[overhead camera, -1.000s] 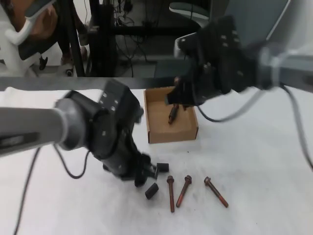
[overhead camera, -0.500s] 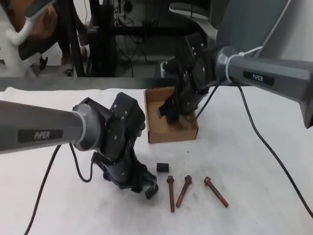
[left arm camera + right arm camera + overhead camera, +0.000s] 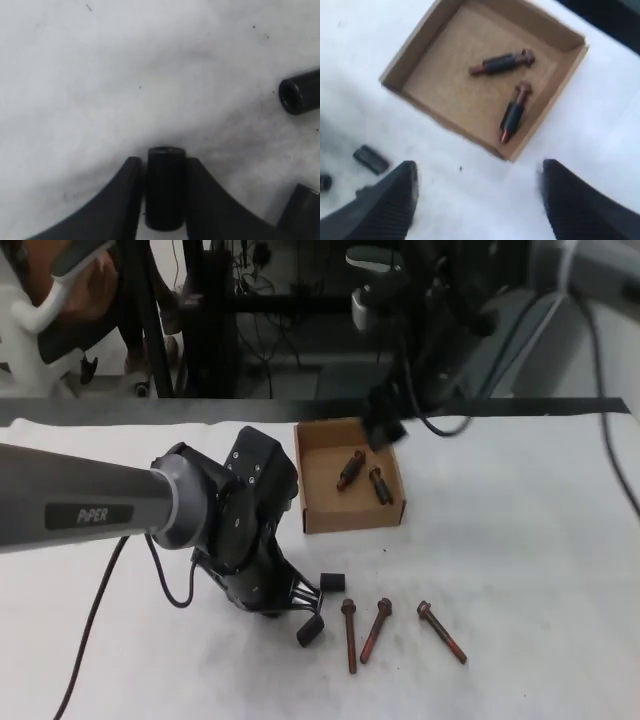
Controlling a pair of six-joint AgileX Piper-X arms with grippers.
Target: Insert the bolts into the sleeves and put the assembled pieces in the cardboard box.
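The left hand (image 3: 300,608) sat low on the white desk (image 3: 520,570), its two fingers (image 3: 125,200) closed on a short black sleeve (image 3: 165,195). The sleeve stood between them with its open end poking out past the fingertips. A second sleeve (image 3: 332,581) lay loose on the desk just beside that hand, between it and the cardboard box (image 3: 350,518). Near the clamped sleeve, on the side away from the arm, three loose bolts (image 3: 376,629) lay on the desk in a row. They were rust-coloured, with their heads pointing toward the box, and none of them touched another. The right hand (image 3: 477,200) hung in the air above the box, near its far edge. Its fingers (image 3: 390,200) were spread wide apart and held nothing. The box rested open on the desk beyond the bolts. Inside it were one assembled piece (image 3: 501,62) and another assembled piece (image 3: 512,114), each a bolt with a black sleeve round its shank. They lay flat on the box floor, close together but apart, at an angle to each other.
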